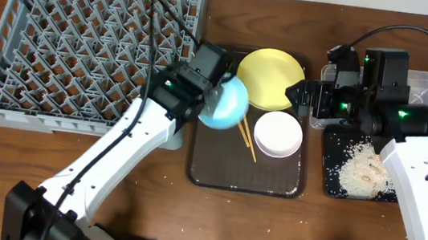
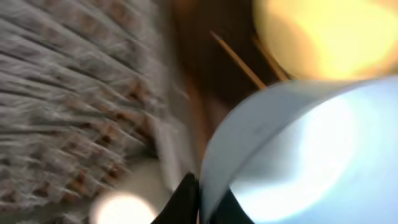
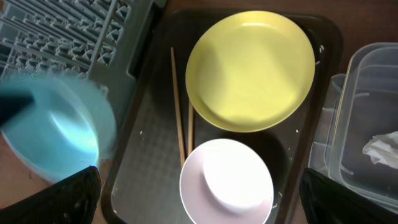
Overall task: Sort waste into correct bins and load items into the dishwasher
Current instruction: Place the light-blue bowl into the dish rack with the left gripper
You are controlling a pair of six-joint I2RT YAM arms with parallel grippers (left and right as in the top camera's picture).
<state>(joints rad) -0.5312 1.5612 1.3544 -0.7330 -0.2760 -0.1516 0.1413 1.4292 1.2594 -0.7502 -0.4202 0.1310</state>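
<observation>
Brown wooden table [image 1: 72, 160] seen from above. The left gripper [image 2: 204, 198] is clamped on the rim of a round light blue bowl [image 1: 228, 105]. The bowl is tilted, apparently raised, at ten o'clock of the flat dark brown serving tray [image 1: 216, 169], beside the grey pegged plastic dish rack [image 1: 70, 39]. The right gripper [image 1: 296, 95] hangs spread wide and empty at three o'clock of the round pale yellow plate [image 1: 270, 78].

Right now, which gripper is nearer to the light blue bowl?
Left. The left gripper is shut on the light blue bowl at its rim, beside the dish rack. The right gripper stands open at the yellow plate's right edge, across the plate from the bowl.
</observation>
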